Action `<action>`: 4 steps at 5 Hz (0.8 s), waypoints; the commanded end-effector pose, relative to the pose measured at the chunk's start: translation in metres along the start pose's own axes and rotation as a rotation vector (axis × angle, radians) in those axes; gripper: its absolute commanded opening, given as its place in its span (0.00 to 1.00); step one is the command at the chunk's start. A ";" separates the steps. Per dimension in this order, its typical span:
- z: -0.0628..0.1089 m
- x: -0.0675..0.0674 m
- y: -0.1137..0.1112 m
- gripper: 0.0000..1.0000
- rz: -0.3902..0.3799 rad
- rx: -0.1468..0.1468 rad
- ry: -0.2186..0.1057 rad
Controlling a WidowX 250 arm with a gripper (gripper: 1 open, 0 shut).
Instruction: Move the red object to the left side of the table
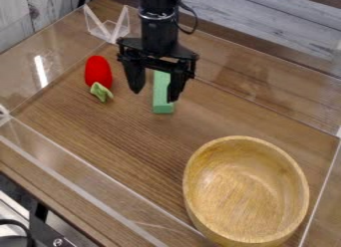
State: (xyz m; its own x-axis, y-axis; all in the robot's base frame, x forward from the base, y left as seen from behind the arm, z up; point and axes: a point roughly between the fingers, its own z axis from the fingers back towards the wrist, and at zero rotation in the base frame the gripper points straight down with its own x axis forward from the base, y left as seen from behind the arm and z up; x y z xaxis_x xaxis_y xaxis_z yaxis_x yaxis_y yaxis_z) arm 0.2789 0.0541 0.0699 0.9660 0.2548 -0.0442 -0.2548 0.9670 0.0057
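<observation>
Left of center, red object (pixel 98 72) lying on its side

Setting: a robot test bench, probably in a lab — not a home. Evidence: a wood-grain table (pixel 120 141) fenced by low clear acrylic walls (pixel 60 156), with toy props only — a green block (pixel 163 94) and a wooden bowl (pixel 246 189).

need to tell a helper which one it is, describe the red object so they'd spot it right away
On the wood-grain table, look to the far left, away from the big wooden bowl. The red object lies left of the open gripper: small, glossy, rounded, with a leafy green end, unlike the green block.
</observation>
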 end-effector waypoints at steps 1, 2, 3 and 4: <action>0.023 0.008 -0.008 1.00 0.042 0.006 -0.059; 0.028 0.010 0.004 1.00 0.156 0.001 -0.065; 0.031 0.011 0.013 1.00 0.256 -0.004 -0.068; 0.036 0.014 0.029 1.00 0.374 -0.016 -0.081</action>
State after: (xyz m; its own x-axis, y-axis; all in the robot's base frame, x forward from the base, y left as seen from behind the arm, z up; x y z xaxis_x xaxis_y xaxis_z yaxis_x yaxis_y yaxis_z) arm 0.2792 0.0835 0.0831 0.8108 0.5840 -0.0392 -0.5838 0.8117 0.0181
